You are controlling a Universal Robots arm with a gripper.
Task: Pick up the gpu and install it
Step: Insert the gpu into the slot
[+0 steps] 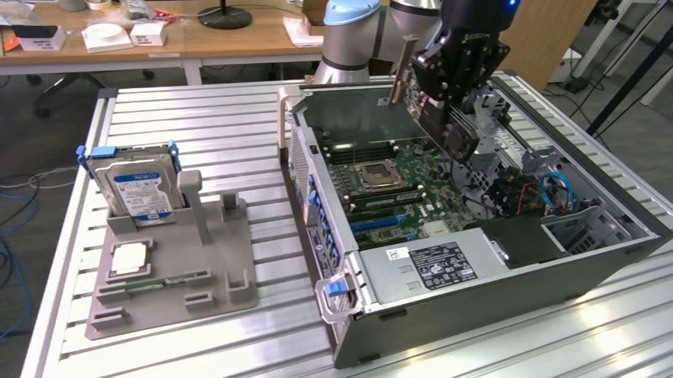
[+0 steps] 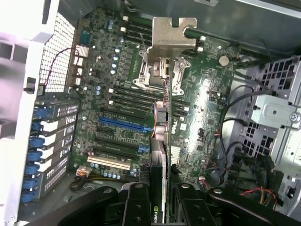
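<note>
Jaws of gripper (image 2: 159, 190) clamp gpu (image 2: 161, 136) edge-on, air gap above mobo (image 2: 117, 108).

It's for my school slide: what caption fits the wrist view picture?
The gripper holds the gpu edge-on over the motherboard.

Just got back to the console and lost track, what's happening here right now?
The arm's gripper is clamped on the gpu, holding it edge-down over the motherboard of the open computer case. The card is not yet seated in a slot. The hard drive stands in its holder on the exterior view's left.
</note>
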